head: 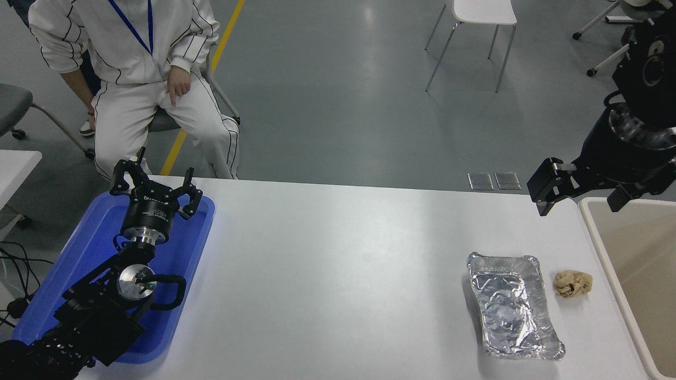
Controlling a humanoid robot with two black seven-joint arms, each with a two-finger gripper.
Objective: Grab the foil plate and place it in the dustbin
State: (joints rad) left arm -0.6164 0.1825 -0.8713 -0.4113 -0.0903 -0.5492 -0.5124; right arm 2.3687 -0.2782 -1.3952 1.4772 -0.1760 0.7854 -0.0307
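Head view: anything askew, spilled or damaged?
Nothing spilled. The foil plate is crinkled and lies skewed to the table edge, with a crumpled paper ball loose beside it, apart. Both sit near the dustbin.

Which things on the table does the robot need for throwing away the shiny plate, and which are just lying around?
Needed:
foil plate, lying on the table
dustbin, at the table's right edge
right gripper, up above the table

Just lying about:
crumpled paper ball, beside the plate
blue tray, under the parked left gripper
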